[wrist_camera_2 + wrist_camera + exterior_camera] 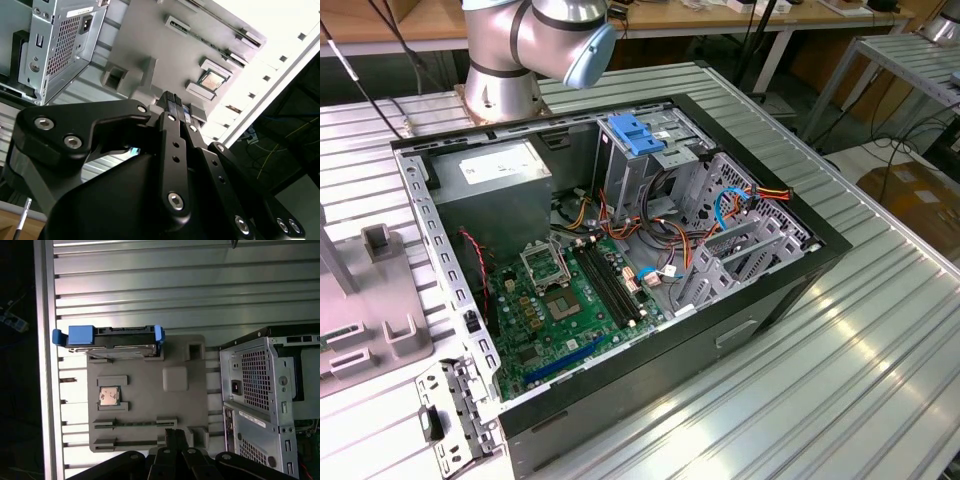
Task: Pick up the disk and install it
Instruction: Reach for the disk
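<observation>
The disk [122, 338] stands on its edge in a slot at one end of a grey fixture plate [150, 410], with blue rails at both of its ends. My gripper [174, 434] hovers over the middle part of that plate, less than a plate's length from the disk, and holds nothing. Its black fingers [170, 107] are pressed together in both wrist views. The open computer case [620, 270] lies on the slatted metal table, with a drive cage [650, 165] at its far side.
A processor chip [109, 396] sits in a pocket of the plate. The case's rear panel [260, 390] stands close beside the plate. A blue plastic clip [635, 135] rests on the drive cage. The arm's base [505, 70] is behind the case. Cables cross the motherboard [560, 300].
</observation>
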### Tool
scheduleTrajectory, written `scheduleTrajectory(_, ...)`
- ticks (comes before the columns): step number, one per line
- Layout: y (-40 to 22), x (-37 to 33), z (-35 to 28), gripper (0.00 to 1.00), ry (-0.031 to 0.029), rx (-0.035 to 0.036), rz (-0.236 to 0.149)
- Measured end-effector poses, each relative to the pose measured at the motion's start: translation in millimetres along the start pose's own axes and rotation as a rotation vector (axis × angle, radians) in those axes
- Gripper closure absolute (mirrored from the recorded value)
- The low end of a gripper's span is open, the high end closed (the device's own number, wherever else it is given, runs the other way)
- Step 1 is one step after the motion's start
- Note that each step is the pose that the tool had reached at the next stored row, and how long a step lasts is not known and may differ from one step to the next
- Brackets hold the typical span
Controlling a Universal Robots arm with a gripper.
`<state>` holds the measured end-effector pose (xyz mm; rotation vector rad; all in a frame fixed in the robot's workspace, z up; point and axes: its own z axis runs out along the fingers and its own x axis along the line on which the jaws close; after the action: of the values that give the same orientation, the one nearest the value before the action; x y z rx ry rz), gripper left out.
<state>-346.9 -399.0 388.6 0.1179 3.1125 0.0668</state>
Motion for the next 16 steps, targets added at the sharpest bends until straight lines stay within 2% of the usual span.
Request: scheduleTrajectory(16, -0.9, 11.6, 0.5, 0.89, 0.0, 0.0, 0.0)
